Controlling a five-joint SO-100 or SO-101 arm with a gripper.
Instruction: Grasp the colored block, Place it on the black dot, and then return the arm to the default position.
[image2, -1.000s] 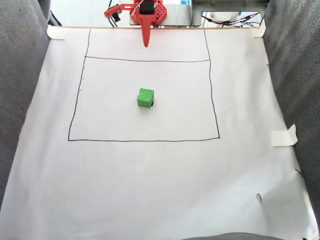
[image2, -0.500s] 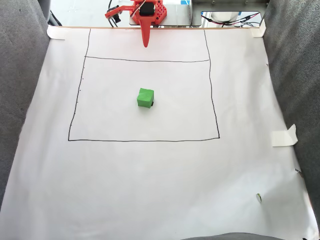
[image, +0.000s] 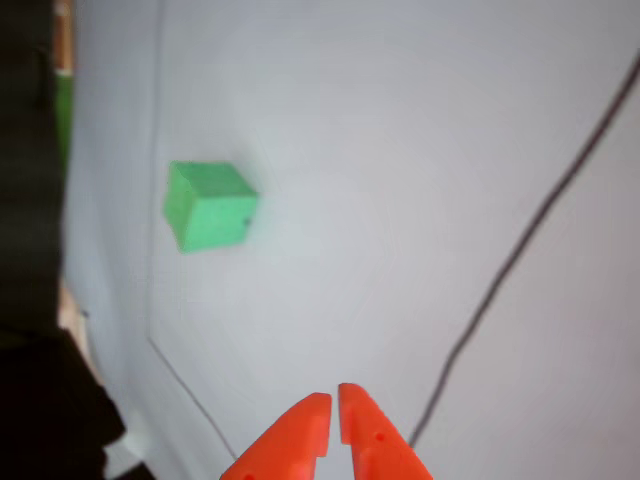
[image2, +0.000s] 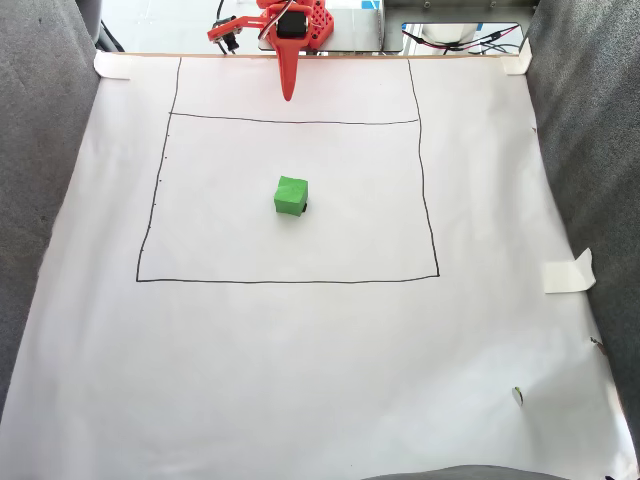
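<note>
Small bright green cube (image2: 291, 196) unmoved mid-sheet, covering a black dot (image2: 304, 207) by its edge. Orange two-finger gripper (image2: 288, 95), tips together, has shifted slightly at the white paper sheet (image2: 320, 380)'s far edge; return seems nearly done.

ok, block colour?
Bright green block, clearest in the fixed view.
</note>
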